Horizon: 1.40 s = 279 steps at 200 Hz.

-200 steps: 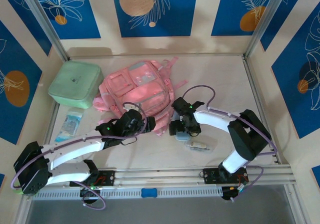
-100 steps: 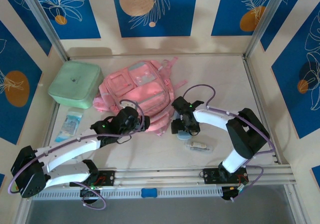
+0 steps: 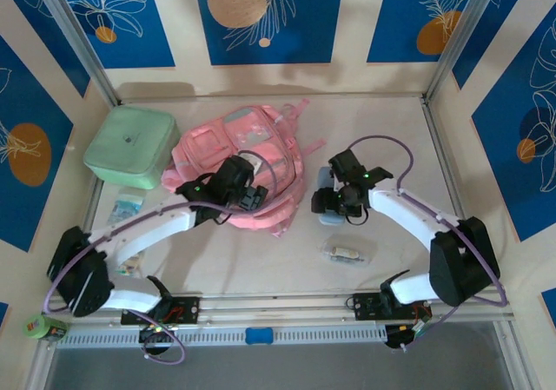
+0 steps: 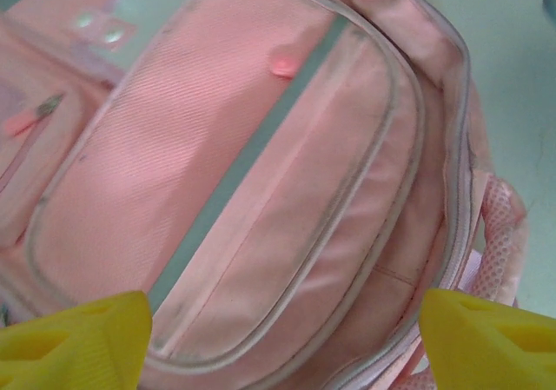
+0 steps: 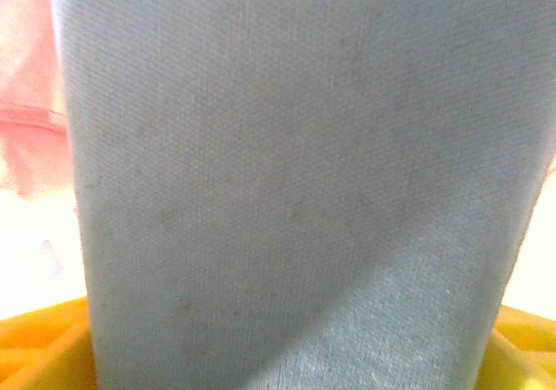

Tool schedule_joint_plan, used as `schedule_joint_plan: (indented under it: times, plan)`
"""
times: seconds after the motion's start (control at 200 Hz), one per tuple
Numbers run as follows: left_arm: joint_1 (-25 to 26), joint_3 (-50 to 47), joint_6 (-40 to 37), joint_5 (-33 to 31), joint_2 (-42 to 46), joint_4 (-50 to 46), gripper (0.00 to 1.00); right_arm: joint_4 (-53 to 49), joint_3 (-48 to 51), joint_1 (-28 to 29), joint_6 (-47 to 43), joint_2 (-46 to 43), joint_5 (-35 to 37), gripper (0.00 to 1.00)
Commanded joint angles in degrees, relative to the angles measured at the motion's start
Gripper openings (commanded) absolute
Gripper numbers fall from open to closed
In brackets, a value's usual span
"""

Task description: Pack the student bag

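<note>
Green box [image 3: 130, 145] far left on the tabletop [image 3: 261, 264]. Bag [image 3: 208, 151] just right of it, centre, lying flat with its front up. Its long axis runs near-left to far-right, and straps poke out at the far-right end. Left gripper [image 4: 282, 342] over the bag's near pocket, jaws apart. Right gripper [image 5: 295, 360]: jaws clamped on a grey-blue case [image 5: 304, 173], just right of the bag. Clear pouch [image 3: 347, 253] nearer, apart.
</note>
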State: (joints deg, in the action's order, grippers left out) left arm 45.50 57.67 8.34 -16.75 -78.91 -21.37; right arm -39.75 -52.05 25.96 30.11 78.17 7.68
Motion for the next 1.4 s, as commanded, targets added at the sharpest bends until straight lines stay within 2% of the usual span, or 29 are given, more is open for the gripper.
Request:
schedule_joint_plan:
  times: [0.0,0.185,0.365,0.505,0.57,0.705,0.885,1.181,1.276,1.391]
  plan:
    - [-0.3,5.0,-11.0,4.5,-5.3,-2.1,0.77,-2.2,0.1,-2.3,-1.8,-2.5,-5.5,0.78]
    - [-0.3,10.4,-16.4,2.9,-14.9,-3.4,0.77,-2.1,0.5,-4.7,-2.3,-4.6,-7.9,0.77]
    - [-0.6,15.5,-18.7,-3.6,-22.8,-4.3,0.77,-1.4,1.5,-5.8,-2.4,-4.5,-9.3,0.76]
    - [-2.0,17.5,-19.1,-7.0,-26.0,-3.5,0.66,-0.9,1.9,-6.6,-2.4,-4.5,-10.6,0.75]
    - [-3.0,17.9,-19.2,-5.9,-26.6,-3.2,0.58,-1.0,1.9,-6.8,-2.5,-4.6,-10.7,0.73]
    - [-3.9,19.7,-19.4,-5.2,-27.2,-4.2,0.31,-1.8,1.3,-7.1,-2.7,-5.0,-10.5,0.72]
    - [-3.9,21.2,-20.1,-4.2,-25.2,-5.2,0.00,-3.5,-0.1,-7.0,-2.9,-6.1,-10.1,0.72]
    - [-3.9,28.6,-15.3,-3.6,-17.9,-10.2,0.00,-9.4,-4.6,-1.9,-3.4,-8.6,-9.6,0.72]
    - [-3.9,32.0,-11.3,-0.4,-16.4,-11.1,0.00,-9.2,-5.9,1.5,-2.0,-8.0,-7.9,0.72]
    - [-3.8,36.9,-6.8,0.2,-16.6,-13.4,0.00,-5.7,-7.9,5.5,-1.4,-4.5,-10.7,0.71]
